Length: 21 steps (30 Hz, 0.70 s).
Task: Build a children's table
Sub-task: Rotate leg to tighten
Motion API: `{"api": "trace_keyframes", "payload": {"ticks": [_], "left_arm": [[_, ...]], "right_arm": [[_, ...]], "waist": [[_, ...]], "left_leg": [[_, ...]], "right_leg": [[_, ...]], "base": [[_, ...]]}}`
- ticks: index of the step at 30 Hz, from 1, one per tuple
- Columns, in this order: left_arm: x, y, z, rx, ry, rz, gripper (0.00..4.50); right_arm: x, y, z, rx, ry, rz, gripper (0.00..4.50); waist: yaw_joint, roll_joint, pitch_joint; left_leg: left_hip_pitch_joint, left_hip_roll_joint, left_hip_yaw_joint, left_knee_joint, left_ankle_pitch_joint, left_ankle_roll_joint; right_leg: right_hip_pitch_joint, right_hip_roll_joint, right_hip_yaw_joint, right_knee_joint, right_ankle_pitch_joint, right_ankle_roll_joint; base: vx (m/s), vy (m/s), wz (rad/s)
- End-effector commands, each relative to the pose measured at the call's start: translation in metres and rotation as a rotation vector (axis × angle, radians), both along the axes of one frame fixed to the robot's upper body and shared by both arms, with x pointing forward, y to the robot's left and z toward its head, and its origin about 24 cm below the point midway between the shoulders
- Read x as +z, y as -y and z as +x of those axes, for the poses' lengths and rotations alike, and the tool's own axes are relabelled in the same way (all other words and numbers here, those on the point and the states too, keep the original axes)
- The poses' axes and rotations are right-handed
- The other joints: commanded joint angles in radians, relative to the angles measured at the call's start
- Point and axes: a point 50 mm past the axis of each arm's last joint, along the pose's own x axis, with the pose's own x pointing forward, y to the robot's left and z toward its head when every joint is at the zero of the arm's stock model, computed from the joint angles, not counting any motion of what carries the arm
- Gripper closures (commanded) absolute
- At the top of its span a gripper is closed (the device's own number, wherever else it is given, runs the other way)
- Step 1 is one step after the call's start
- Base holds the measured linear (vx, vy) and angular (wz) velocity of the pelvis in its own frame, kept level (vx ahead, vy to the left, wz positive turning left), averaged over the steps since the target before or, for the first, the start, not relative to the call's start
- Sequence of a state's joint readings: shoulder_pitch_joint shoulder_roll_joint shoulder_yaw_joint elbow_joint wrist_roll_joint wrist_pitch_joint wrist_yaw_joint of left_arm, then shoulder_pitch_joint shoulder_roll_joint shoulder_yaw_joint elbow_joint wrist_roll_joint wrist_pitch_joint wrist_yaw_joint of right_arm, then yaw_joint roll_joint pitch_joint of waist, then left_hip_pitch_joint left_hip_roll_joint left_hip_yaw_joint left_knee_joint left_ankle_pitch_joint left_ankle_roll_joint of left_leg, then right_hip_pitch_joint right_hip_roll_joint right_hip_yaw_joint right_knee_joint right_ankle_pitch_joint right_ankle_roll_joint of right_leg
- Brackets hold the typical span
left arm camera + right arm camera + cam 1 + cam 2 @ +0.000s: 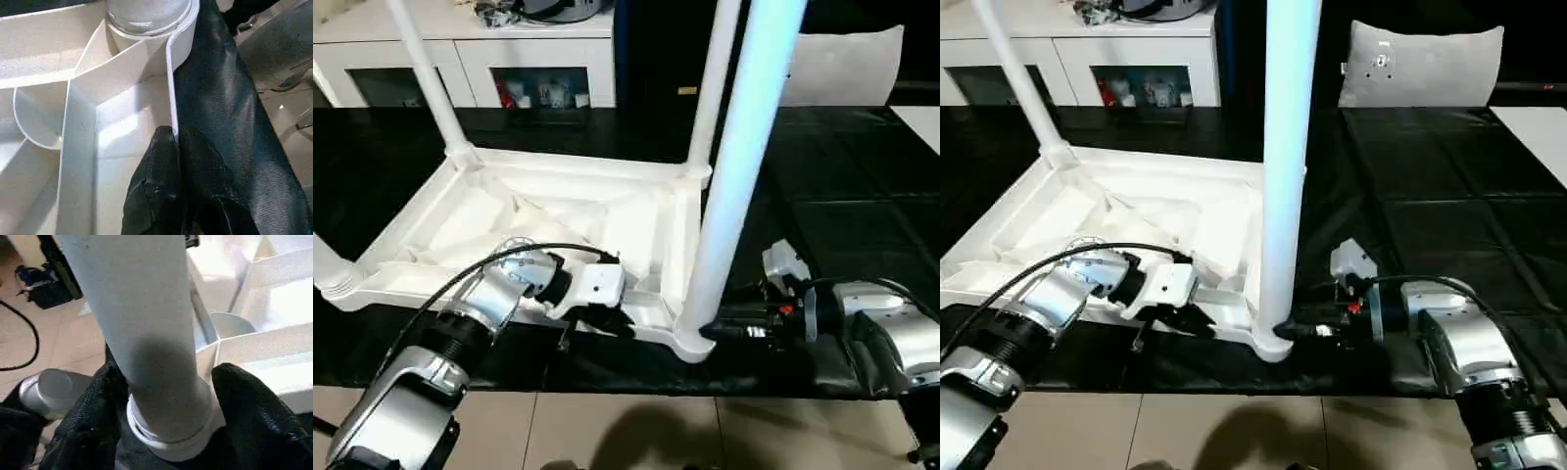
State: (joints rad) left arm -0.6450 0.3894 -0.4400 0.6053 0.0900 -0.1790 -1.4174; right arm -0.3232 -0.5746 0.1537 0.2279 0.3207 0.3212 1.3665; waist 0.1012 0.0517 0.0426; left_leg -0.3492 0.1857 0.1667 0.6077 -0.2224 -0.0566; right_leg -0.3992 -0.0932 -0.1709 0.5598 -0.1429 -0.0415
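The table top (558,220) lay upside down on the black surface (862,196). The left gripper (175,142) was clamped on its near rim. The right gripper (166,396) stood open astride the near-right leg (734,166), which stood upright in its corner socket.

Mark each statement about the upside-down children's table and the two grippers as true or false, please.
1. The table top lies with its ribbed underside up. True.
2. The left gripper is pinching the top's rim. True.
3. The right gripper is far from any leg. False: its fingers flank the base of the near leg.
4. No legs stand in the sockets. False: several legs stand upright.
5. The table lies on a black mat. True.
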Motion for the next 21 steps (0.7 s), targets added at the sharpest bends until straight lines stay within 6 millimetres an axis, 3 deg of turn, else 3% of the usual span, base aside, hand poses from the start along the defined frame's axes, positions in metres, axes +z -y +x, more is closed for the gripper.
{"api": "trace_keyframes", "payload": {"ticks": [1, 7, 15, 18, 21], "left_arm": [[-0.002, 0.01, -0.008, -0.093, -0.01, 0.017, 4.5], [-0.001, 0.01, -0.009, -0.095, -0.01, 0.014, 4.5], [0.0, 0.013, -0.008, -0.046, -0.043, -0.022, 4.5], [0.0, 0.021, -0.003, 0.042, -0.07, -0.029, 4.5], [0.001, 0.033, 0.006, 0.154, -0.059, -0.052, 4.5]], "right_arm": [[0.007, -0.006, 0.003, 0.036, 0.017, 0.018, 1.91], [0.005, -0.01, 0.003, 0.049, 0.006, 0.03, 2.41], [0.003, -0.016, -0.001, 0.041, -0.019, 0.064, 2.53], [0.0, -0.026, 0.006, -0.107, -0.01, 0.047, 2.53], [-0.005, -0.036, 0.019, -0.285, 0.007, 0.01, 2.53]], "waist": [[-0.003, -0.025, -0.07], [-0.001, -0.026, -0.071], [-0.001, -0.023, -0.071], [-0.004, -0.022, -0.069], [-0.022, -0.023, -0.062]], "left_leg": [[-0.004, 0.052, -0.01, -0.067, -0.093, 0.099], [-0.005, 0.052, -0.01, -0.066, -0.079, 0.102], [-0.005, 0.051, -0.01, -0.065, -0.079, 0.098], [-0.004, 0.051, -0.011, -0.067, -0.077, 0.09], [-0.002, 0.037, -0.009, -0.067, -0.113, 0.055]], "right_leg": [[0.063, -0.076, 0.067, -0.069, -0.385, -0.067], [0.063, -0.076, 0.067, -0.067, -0.373, -0.066], [0.063, -0.076, 0.066, -0.069, -0.381, -0.063], [0.062, -0.075, 0.066, -0.071, -0.383, -0.064], [0.061, -0.071, 0.056, -0.087, -0.471, -0.032]], "base": [[0.0, 0.0, 0.0], [0.0, 0.0, 0.0], [0.0, 0.0, 0.0], [0.0, 0.0, 0.0], [0.0, 0.0, 0.0]]}}
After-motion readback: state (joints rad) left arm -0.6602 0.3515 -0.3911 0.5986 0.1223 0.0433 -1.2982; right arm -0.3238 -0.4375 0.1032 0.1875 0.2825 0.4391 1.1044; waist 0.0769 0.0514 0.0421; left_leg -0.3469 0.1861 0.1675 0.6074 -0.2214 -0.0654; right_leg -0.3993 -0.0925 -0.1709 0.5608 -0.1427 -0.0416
